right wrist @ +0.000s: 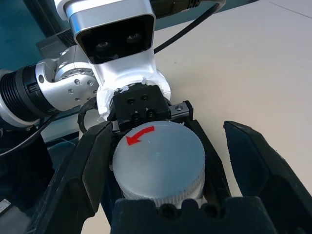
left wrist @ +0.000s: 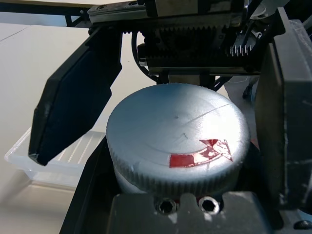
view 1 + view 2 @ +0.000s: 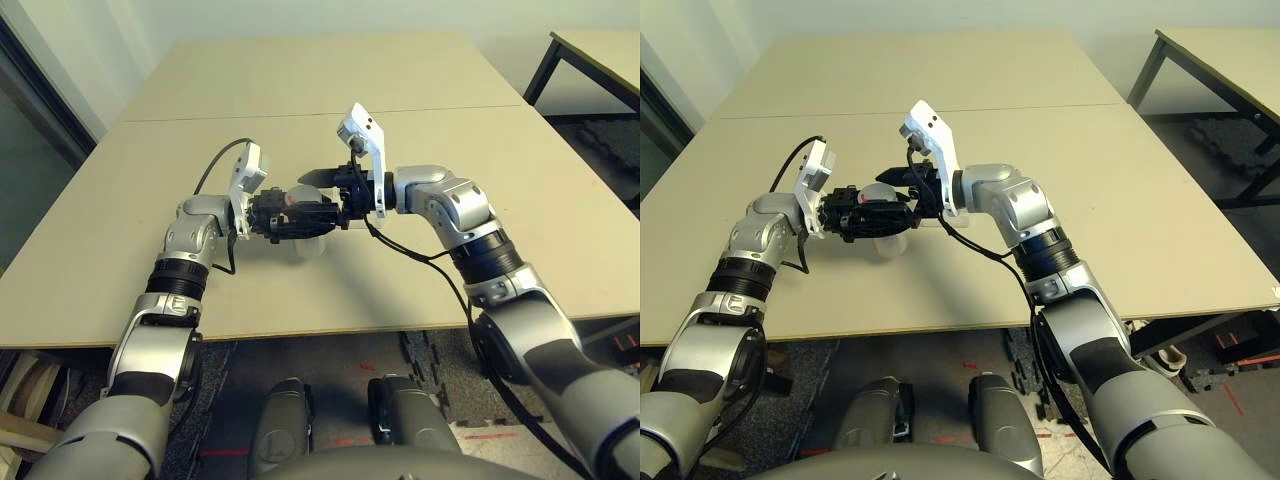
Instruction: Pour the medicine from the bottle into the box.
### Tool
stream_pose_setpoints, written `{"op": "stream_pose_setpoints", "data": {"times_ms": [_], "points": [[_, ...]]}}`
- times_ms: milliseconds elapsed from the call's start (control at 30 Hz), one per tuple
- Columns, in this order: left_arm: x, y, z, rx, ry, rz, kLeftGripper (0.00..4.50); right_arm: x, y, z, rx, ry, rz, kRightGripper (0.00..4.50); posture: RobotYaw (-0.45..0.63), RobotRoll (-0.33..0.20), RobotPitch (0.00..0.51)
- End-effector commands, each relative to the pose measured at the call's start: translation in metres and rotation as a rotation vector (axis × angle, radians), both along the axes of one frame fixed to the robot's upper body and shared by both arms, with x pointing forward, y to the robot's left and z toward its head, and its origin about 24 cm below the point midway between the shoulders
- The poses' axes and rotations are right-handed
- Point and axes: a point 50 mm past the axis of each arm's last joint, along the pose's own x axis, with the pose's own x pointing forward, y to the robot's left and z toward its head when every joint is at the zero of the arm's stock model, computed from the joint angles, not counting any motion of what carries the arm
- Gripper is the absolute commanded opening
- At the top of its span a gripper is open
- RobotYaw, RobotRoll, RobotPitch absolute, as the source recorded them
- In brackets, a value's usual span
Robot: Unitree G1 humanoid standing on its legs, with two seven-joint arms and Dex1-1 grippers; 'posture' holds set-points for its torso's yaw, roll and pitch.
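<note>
The left gripper (image 3: 325, 215) is found clamped on the bottle (image 2: 127, 186), its black fingers closed about the body below the cap. The bottle stands cap uppermost in that grip, above the near half of the table (image 3: 200, 290), roughly midway between the two forearms.

The cap (image 1: 158, 158) is round and grey with a ridged rim, and seated on the bottle. Its flat top bears a curved red arrow (image 2: 202, 154), worn in places, and a fine scratch is noted across the same surface.

The right gripper (image 1: 169, 161) faces the left one at close quarters. Its fingers stand apart, one on each side of the cap: one lies very near the rim, the other clear of it with a plain gap between. No firm hold by this gripper on the cap is observed.

The box (image 2: 53, 161), shallow and of clear plastic with raised lines in its floor, rests on the table. It lies near the bottle, to the robot's right of it, and is partly covered by the right gripper in the head views.

Each wrist carries a camera on a white bracket, the left bracket (image 3: 245, 190) and the right bracket (image 3: 372, 165) both standing above the grippers. Black cables (image 3: 405, 248) run along the right arm. A second table (image 3: 1230, 65) stands beyond the work table, on the robot's right
</note>
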Motion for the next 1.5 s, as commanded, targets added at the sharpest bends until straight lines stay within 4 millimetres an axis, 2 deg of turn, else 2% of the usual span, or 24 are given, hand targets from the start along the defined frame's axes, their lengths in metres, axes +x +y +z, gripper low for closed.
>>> {"op": "stream_pose_setpoints", "data": {"times_ms": [33, 133, 400, 733, 1200, 1233, 1400, 1500], "points": [[-0.001, -0.005, 0.004, -0.004, -0.012, -0.029, 2.78, 0.002, -0.003, 0.003, 0.015, -0.005, -0.011, 3.58, -0.07, 0.000, 0.062], [-0.001, -0.004, 0.004, -0.007, -0.014, -0.026, 2.78, 0.001, -0.005, 0.001, 0.010, -0.006, -0.002, 2.64, -0.07, 0.000, 0.061], [-0.001, -0.004, 0.008, -0.014, -0.013, -0.043, 2.78, -0.002, -0.010, -0.002, 0.021, -0.026, 0.054, 2.65, -0.07, 0.000, 0.060], [-0.009, -0.013, 0.010, 0.005, -0.003, -0.137, 2.78, -0.012, -0.013, 0.006, 0.093, 0.003, 0.374, 2.65, -0.06, 0.000, 0.057], [-0.017, -0.014, 0.008, -0.002, 0.008, -0.138, 2.78, -0.005, -0.005, 0.008, 0.056, -0.010, 0.424, 2.65, -0.04, 0.000, 0.059], [-0.017, -0.014, 0.008, -0.002, 0.008, -0.137, 2.78, -0.005, -0.005, 0.008, 0.055, -0.012, 0.421, 2.67, -0.04, 0.000, 0.059], [-0.022, -0.008, 0.008, 0.001, 0.008, -0.136, 2.78, -0.002, -0.009, 0.009, 0.066, -0.020, 0.386, 4.27, -0.05, 0.000, 0.058], [-0.025, -0.004, 0.008, 0.006, 0.010, -0.134, 2.78, 0.000, -0.014, 0.010, 0.069, -0.021, 0.369, 4.50, -0.05, 0.000, 0.058]]}}
